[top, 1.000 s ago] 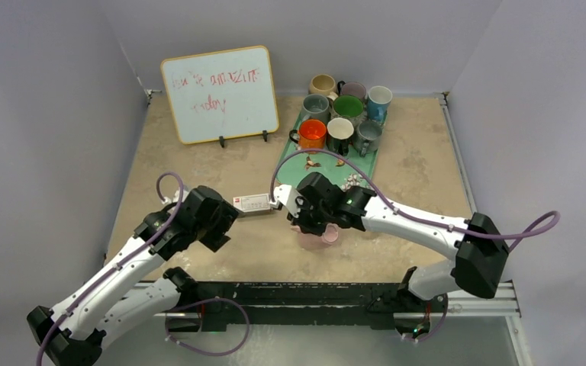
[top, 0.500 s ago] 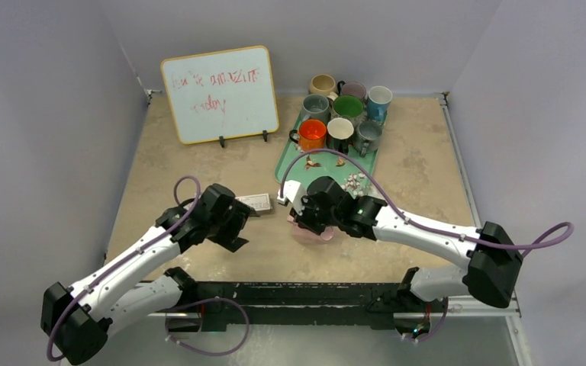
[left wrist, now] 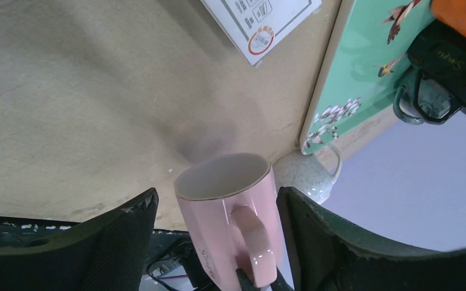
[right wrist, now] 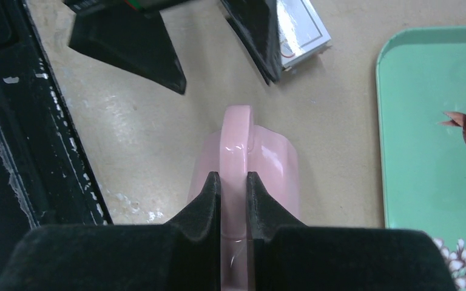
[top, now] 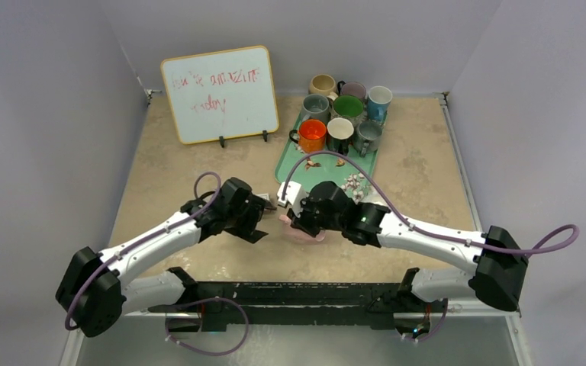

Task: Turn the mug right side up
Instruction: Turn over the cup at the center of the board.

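The pink mug (top: 303, 231) sits a little below the middle of the overhead view, just short of the near end of the green tray (top: 288, 158), between the two claws. It is neither upright nor upside down. It is tipped over, with its open mouth pointing to the left of the frame and its handle turned up. From here I cannot tell whether its side touches the table (top: 420, 171).

The right gripper (right wrist: 233, 182) has its two fingers pinched together on the mug's handle, one on each side of the loop, and the pink body (right wrist: 261, 163) runs away from them up the wrist picture.

The left gripper (top: 263, 217) faces the mug from the left with its claw spread apart. In its own camera the two dark fingers (left wrist: 127, 233) stand either side of the mug (left wrist: 227, 206) and neither one presses on it.

A small printed box (left wrist: 261, 24) lies on the table beyond the mug. At the far end of the tray is a cluster of upright mugs (top: 343, 114). A whiteboard (top: 220, 94) with red writing stands at the upper left.
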`<state>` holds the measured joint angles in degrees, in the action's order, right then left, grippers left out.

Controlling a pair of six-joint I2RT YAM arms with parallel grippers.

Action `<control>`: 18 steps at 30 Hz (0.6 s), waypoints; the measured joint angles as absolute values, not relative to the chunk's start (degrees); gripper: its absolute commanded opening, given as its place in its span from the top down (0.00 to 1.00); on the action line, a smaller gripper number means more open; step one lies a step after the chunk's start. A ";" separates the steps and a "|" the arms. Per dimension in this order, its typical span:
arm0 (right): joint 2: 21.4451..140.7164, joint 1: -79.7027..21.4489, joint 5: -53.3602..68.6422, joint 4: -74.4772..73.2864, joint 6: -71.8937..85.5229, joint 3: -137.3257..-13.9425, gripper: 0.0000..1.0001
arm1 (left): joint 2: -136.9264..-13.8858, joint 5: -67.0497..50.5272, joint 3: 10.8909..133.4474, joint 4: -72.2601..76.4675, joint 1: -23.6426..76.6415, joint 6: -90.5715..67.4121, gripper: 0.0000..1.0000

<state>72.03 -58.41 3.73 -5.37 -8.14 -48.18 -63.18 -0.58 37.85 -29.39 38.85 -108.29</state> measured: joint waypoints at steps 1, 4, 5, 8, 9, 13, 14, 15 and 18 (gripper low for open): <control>72.05 -58.89 3.57 -5.04 -8.10 -48.18 1.00 | -64.05 -0.75 38.17 -29.12 39.29 -108.44 0.30; 72.07 -60.12 3.18 -3.88 -8.10 -48.18 1.00 | -65.93 -1.37 38.81 -27.73 40.40 -108.92 0.31; 72.14 -60.49 2.83 -3.44 -8.12 -48.18 1.00 | -66.52 -1.54 38.94 -27.20 40.77 -109.06 0.31; 72.95 -61.34 2.04 -2.31 -8.29 -48.18 1.00 | -67.61 -1.98 39.53 -26.89 41.67 -109.49 0.34; 73.32 -61.60 1.78 -2.24 -8.40 -48.18 1.00 | -67.79 -2.02 39.81 -26.87 41.95 -109.75 0.35; 74.02 -62.39 0.45 -2.20 -8.82 -48.16 1.00 | -67.57 -2.22 40.21 -26.24 42.83 -110.91 0.43; 74.02 -62.59 0.10 -1.98 -8.99 -48.16 1.00 | -67.35 -2.22 40.21 -26.17 42.89 -111.31 0.44; 74.02 -62.70 -0.30 -1.65 -9.08 -48.16 1.00 | -67.09 -2.20 40.21 -26.17 42.92 -111.50 0.45; 74.02 -63.18 -1.08 0.47 -9.67 -47.53 1.00 | -66.13 -2.15 40.21 -26.15 42.94 -111.94 0.47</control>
